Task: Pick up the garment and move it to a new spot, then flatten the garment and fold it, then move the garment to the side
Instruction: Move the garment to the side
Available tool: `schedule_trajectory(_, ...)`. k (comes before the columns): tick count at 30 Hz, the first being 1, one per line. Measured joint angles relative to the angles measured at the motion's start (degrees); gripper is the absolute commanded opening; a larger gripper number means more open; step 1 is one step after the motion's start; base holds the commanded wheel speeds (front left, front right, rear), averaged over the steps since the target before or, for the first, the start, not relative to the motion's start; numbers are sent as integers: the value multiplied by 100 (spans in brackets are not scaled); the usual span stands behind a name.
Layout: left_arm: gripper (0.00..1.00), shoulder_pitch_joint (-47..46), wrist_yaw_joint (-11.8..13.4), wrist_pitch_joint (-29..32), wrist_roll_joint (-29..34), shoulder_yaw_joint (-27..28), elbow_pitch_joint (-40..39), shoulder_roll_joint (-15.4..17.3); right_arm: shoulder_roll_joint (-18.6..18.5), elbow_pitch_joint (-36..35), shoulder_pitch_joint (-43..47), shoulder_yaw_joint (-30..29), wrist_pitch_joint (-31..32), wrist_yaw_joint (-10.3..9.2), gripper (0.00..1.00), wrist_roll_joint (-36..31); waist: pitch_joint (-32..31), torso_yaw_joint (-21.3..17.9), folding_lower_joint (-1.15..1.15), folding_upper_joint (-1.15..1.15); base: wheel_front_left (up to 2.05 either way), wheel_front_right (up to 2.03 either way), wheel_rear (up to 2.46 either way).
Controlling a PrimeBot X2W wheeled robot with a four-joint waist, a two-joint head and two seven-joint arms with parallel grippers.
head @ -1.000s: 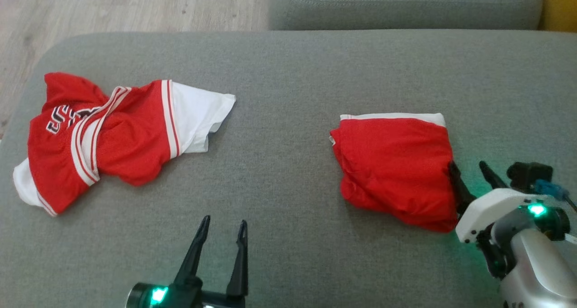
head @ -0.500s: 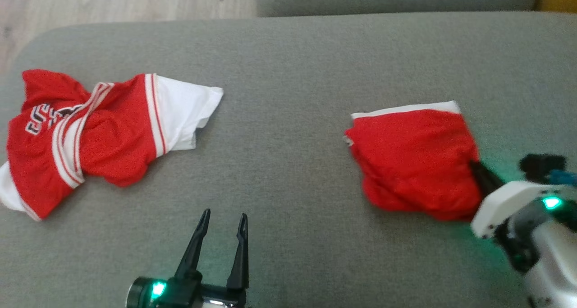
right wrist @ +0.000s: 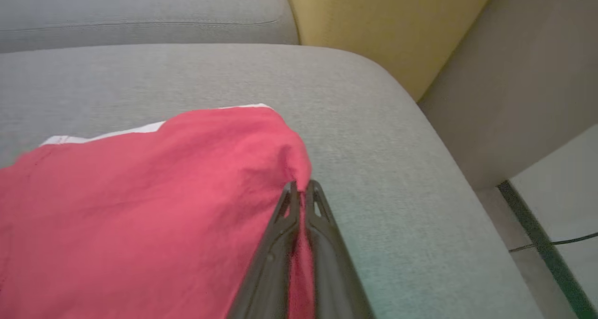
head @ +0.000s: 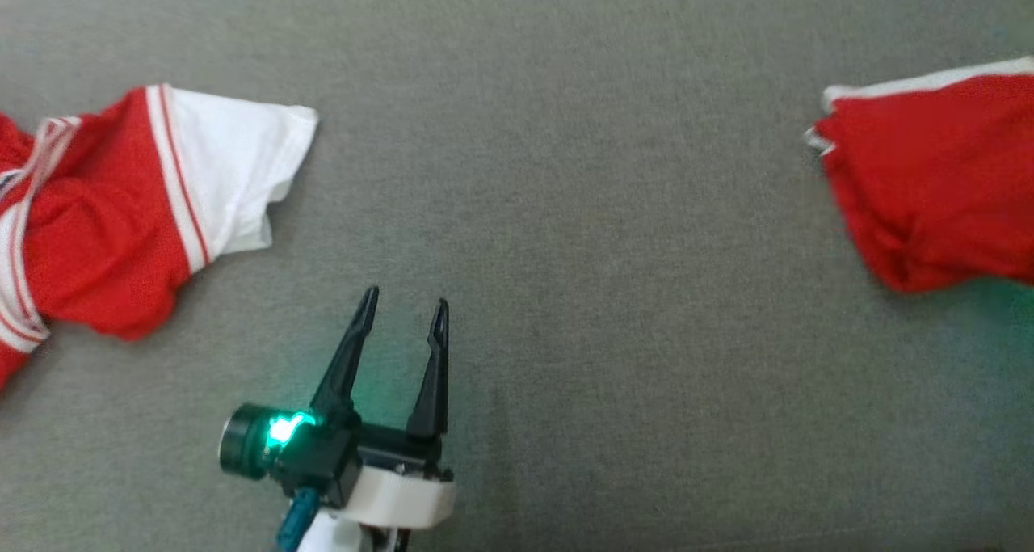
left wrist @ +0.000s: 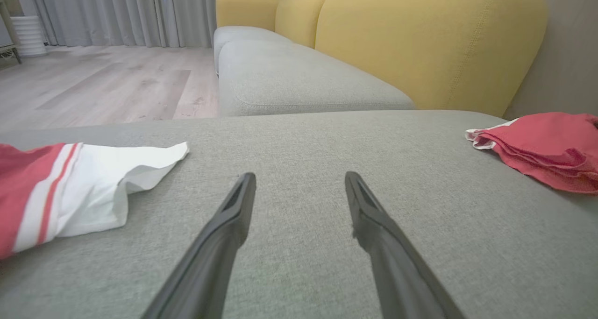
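Your right hand (right wrist: pixel 302 184) had snapped closed within the last second. Its two fingers had stood apart beside the folded red garment (right wrist: pixel 140 207); now they were pinched tight on the garment's near corner. Red cloth showed between the fingers and bunched into a small peak just ahead of the fingertips.

The garment had also travelled well to the right, away from the crumpled jersey (head: pixel 105 229). The stretch of grey cushion (head: pixel 565 212) between them had grown far wider than the head camera's own dip and turn could explain.

From the right hand, the garment spread ahead and to the left, with a thin white trim along its far edge. Bare cushion lay to the hand's right, and a yellow backrest (right wrist: pixel 373 24) stood beyond.

Your left hand (head: pixel 404 301) was spread wide with nothing between its fingers, pointing out over bare cushion. The jersey lay to its left, the white panel nearest and clear of the fingers. The folded red garment (head: pixel 929 172) lay far off to its right, cut by the frame edge.

From the left wrist, the left hand (left wrist: pixel 299 179) showed the same wide gap. The folded red garment (left wrist: pixel 542 141) showed stacked layers, with its left end resting on the cushion. You could not tell from these views whether the pinched corner had left the cushion.
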Motion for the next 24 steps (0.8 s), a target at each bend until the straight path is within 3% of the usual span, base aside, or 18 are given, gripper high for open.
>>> schedule_trajectory(9, 100, -574, -108, -1, 49, 15, -9, -8, -313, 332, -647, -895, -389, 0, 0, -1245, 654, -217, 1, 0, 0, 0, 0)
schedule_trajectory(10, 100, -593, -108, -1, 48, 18, -8, -8, -298, 345, -708, -1043, -453, 0, 18, -1430, 670, -228, 1, 0, 0, 0, 0)
schedule_trajectory(11, 100, -598, -108, -1, 47, 15, -4, -8, -275, 369, -760, -1179, -492, 0, 96, -1624, 669, -232, 1, 0, 0, 0, 0)
schedule_trajectory(15, 100, -598, -108, -1, 38, -9, 18, -10, -40, 353, -763, -1625, -750, 0, 100, -2471, 562, -198, -1, 0, 0, 0, 0)
schedule_trajectory(19, 100, -581, -99, -1, -33, -24, 68, -10, 549, 126, -730, -1659, -955, 0, 100, -2959, 332, -155, -1, 0, 0, 0, 0)
schedule_trajectory(24, 100, -394, 27, -1, -154, -31, 111, -13, 1254, -76, -292, -958, -1214, 0, 100, -2830, -136, -82, -2, 0, 0, 0, 0)
